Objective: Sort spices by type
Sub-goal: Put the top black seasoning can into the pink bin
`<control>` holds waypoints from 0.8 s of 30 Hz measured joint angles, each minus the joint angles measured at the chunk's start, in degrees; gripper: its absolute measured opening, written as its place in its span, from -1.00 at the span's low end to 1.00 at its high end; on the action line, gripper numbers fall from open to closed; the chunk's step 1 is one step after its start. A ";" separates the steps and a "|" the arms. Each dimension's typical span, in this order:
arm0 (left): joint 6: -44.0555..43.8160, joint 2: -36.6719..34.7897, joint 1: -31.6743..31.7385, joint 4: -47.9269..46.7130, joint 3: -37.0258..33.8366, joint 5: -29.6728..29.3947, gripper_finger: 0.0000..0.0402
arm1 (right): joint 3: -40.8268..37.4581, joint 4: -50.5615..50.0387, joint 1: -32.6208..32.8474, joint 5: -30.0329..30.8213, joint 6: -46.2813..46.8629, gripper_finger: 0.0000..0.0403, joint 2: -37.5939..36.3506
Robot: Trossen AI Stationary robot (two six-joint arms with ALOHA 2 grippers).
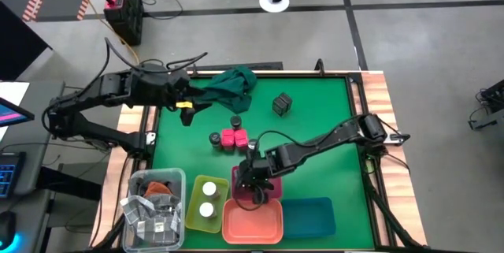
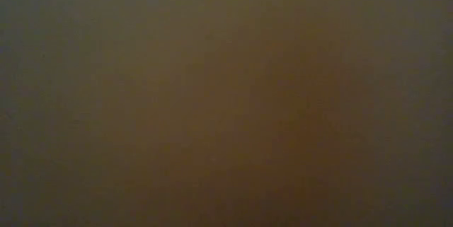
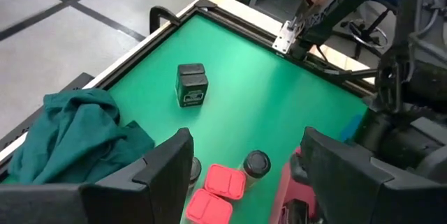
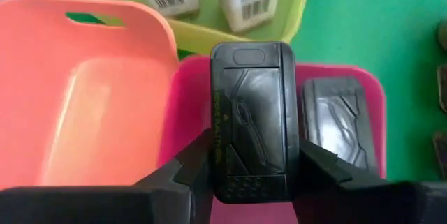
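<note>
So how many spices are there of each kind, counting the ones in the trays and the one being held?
white-lidded jars: 2
pink blocks: 2
dark round jars: 3
dark grey boxes: 4
Total: 11

The high camera looks straight down on the whole green table (image 1: pixel 315 127) and both arms. The low camera gives only a brown blur (perhaps something sits right against its lens). The left wrist camera looks from above the cloth (image 3: pixel 70 137) across the table toward its far corner. The right wrist camera hangs close over the pink tray (image 4: pixel 188 112) and orange tray (image 4: pixel 84 84), which the high view shares.
</note>
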 joint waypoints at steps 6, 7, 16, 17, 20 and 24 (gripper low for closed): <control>0.29 0.00 0.00 -0.36 0.00 -0.03 0.26 | -0.08 -0.76 -0.41 -0.04 1.99 -0.04 0.64; 0.46 0.00 0.00 -0.38 0.00 -0.02 0.26 | -0.10 -0.71 -0.48 -0.04 2.29 0.00 0.64; 0.68 0.00 0.00 -0.42 0.00 -0.02 0.26 | -0.03 -0.23 -1.09 -0.09 3.90 0.29 0.57; 0.68 0.00 0.00 -0.44 0.00 -0.02 0.26 | -0.03 -0.23 -1.09 -0.12 4.22 0.29 0.57; 0.68 0.00 0.00 -0.47 0.00 -0.02 0.26 | -0.03 -0.27 -1.09 -0.36 4.31 0.29 0.57; 0.73 0.00 0.00 -1.21 0.00 -0.02 0.26 | -0.01 -1.24 -1.09 -0.42 4.31 0.29 0.01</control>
